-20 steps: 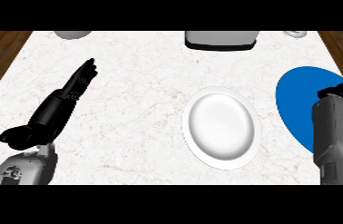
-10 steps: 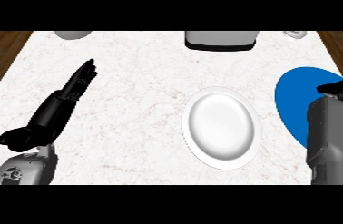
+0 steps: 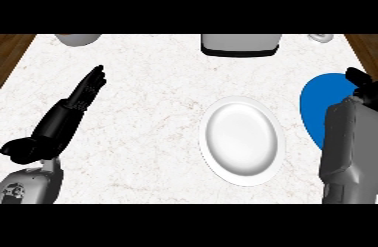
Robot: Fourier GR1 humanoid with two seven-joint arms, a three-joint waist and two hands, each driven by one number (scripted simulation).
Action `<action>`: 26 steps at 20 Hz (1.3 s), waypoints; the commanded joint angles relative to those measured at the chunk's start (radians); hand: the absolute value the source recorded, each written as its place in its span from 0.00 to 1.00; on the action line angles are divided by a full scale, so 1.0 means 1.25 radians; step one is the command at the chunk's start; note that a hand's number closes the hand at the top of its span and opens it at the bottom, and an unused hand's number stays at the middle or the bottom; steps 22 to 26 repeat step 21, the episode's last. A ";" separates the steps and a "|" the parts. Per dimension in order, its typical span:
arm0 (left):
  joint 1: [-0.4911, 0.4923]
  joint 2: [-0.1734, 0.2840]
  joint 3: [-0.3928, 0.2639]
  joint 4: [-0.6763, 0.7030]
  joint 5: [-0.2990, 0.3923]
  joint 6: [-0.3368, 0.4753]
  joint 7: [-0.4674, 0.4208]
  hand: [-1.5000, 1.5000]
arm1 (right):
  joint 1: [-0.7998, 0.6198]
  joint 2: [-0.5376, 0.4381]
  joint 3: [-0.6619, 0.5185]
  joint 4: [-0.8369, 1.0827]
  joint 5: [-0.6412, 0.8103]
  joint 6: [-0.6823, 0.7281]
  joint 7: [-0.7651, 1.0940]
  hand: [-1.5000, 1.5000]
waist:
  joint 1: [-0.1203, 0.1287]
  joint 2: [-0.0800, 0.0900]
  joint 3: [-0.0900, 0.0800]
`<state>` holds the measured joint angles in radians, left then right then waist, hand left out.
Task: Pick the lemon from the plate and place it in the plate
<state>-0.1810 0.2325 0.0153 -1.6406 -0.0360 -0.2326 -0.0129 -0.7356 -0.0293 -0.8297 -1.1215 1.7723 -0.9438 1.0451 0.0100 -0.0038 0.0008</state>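
A white plate point(image 3: 242, 141) lies bare in the middle of the counter. A blue plate point(image 3: 319, 98) sits at the right edge, its right half hidden under my right forearm. My right hand point(image 3: 360, 85) shows only as a dark shape over that blue plate, cut off by the view's border. No lemon is visible; whatever lies on the blue plate beneath the hand is hidden. My left hand point(image 3: 68, 113) rests open at the left, fingers straight and pointing toward the back, holding nothing.
At the back edge a grey appliance point(image 3: 241, 43) stands in the middle, a pale bowl-like object point(image 3: 77, 38) at the left and a small white object point(image 3: 321, 37) at the right. Wooden floor shows beyond the counter's corners.
My right forearm and hand have slid a little farther toward the back over the blue plate. The left hand has barely shifted.
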 commanded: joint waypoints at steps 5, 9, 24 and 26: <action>0.041 -0.005 -0.010 -0.048 0.007 -0.011 0.015 0.50 | 0.164 0.023 0.235 -0.163 -0.092 -0.137 0.136 0.00 | 0.004 -0.006 -0.001; -0.008 -0.012 0.002 0.011 -0.008 0.009 0.010 0.50 | 0.269 0.023 0.367 -0.292 -0.087 -0.089 0.205 0.00 | -0.009 -0.004 -0.002; 0.008 -0.007 0.001 -0.058 0.007 -0.008 0.048 0.50 | 0.496 0.023 0.616 -0.561 0.000 0.014 0.355 0.00 | -0.007 -0.001 0.000; 0.008 -0.007 0.001 -0.058 0.007 -0.008 0.048 0.50 | 0.496 0.023 0.616 -0.561 0.000 0.014 0.355 0.00 | -0.007 -0.001 0.000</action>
